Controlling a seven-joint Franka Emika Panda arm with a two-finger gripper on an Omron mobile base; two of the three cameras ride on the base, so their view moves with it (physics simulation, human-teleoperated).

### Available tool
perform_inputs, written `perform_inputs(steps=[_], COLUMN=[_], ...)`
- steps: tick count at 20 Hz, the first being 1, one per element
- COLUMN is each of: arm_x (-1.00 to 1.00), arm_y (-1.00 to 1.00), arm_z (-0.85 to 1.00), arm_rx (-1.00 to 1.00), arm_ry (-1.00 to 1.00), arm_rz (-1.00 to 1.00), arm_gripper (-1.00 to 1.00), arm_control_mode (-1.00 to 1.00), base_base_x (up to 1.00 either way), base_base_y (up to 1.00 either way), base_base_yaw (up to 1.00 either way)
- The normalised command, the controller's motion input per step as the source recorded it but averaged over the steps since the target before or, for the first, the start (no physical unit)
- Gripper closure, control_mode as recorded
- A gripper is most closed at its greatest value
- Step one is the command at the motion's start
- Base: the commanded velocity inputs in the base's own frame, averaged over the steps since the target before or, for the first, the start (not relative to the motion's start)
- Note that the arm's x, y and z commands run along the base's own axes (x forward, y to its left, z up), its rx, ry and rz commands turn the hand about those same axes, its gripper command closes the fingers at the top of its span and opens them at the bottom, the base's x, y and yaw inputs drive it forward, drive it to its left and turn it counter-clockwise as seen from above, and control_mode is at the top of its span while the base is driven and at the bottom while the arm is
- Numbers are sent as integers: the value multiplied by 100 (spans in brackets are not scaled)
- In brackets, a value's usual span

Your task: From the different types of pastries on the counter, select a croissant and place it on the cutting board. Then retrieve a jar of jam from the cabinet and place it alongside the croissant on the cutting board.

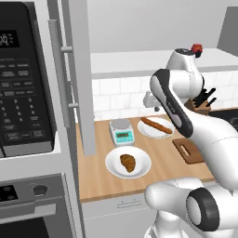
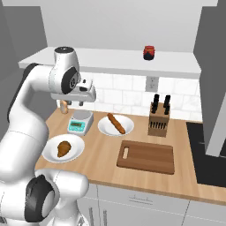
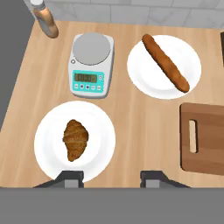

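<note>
- The robot's gripper (image 3: 111, 179), with 2 small dark finger tips, hangs high over the light tan wooden counter (image 3: 131, 127) and holds nothing. Its 2 tips look wide apart, so I call it open.
- Just below and a bit to one side of the tips sits the small golden-brown crescent croissant (image 3: 75, 140). It lies in the middle of a round white plate (image 3: 48, 144) near the front edge of the counter.
- Behind that plate stands a small grey kitchen scale with a blue-green screen (image 3: 89, 65).
- Beside the scale, a 2nd round white plate (image 3: 144, 74) carries the long thin reddish-brown bread stick (image 3: 166, 63). That is not the one to pick.
- The dark brown rectangular wooden cutting board with a handle slot (image 2: 148, 157) lies bare near the front edge, toward the black stove end.
- A brown bottle with a silver cap (image 3: 45, 19) stands at the back corner by the wall.
- A wooden block of black knives (image 2: 159, 117) stands at the back edge by the tiles.
- The tiny dark jar of jam with a red top (image 2: 149, 52) sits up on the white shelf of the cabinet, well apart from everything below.
- I think the step now is picking up the croissant. To do it well, keep the tips spread wide, move straight over the plump middle, go down slowly, and squeeze across its narrow side.
</note>
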Motion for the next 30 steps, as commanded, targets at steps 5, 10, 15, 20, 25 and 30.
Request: perform_inputs(steps=[5, 10, 15, 20, 25, 30], arm_x=[-1, -15, -52, -3, -14, -36], arm_y=[1, 0, -8, -3, -37, -32], arm_z=[0, 0, 14, -1, 77, 100], arm_rx=[-1, -7, -22, -3, 0, 0], arm_ry=[1, -17, -53, -6, -21, -24], arm_rz=[1, 0, 0, 0, 1, 0], arm_gripper=[-100, -100, -100, -100, -100, -100], arm_control_mode=[-100, -100, -100, -100, -100, -100], base_base_x=[0, 0, 0, 0, 0, 0], base_base_y=[0, 0, 0, 0, 0, 0], base_base_yaw=[0, 0, 0, 0, 0, 0])
